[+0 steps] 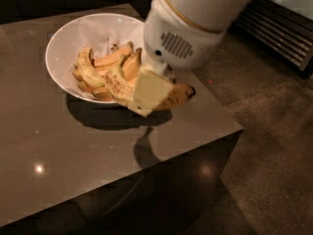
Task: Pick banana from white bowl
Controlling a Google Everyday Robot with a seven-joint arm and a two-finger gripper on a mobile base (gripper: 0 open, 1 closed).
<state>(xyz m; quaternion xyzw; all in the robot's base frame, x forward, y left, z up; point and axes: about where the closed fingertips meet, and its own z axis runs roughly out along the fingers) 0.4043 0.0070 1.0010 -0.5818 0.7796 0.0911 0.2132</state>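
Observation:
The wide white bowl [61, 43] stands on the back part of a dark glossy table. My gripper [146, 99] hangs from the big white wrist housing [183, 40] just over the bowl's near right rim. It is shut on the brown-freckled banana [177, 96], which is lifted above the rim and lies across the pale finger [151, 89]. Its dark tip points right, out over the table. Smoother orange-yellow bananas [113, 58] and a pale curved one [88, 71] lie in the bowl.
The table [73, 146] ends at a corner on the right and an edge toward the front, with brown floor [274, 146] beyond. A dark slatted unit [286, 35] stands at the back right.

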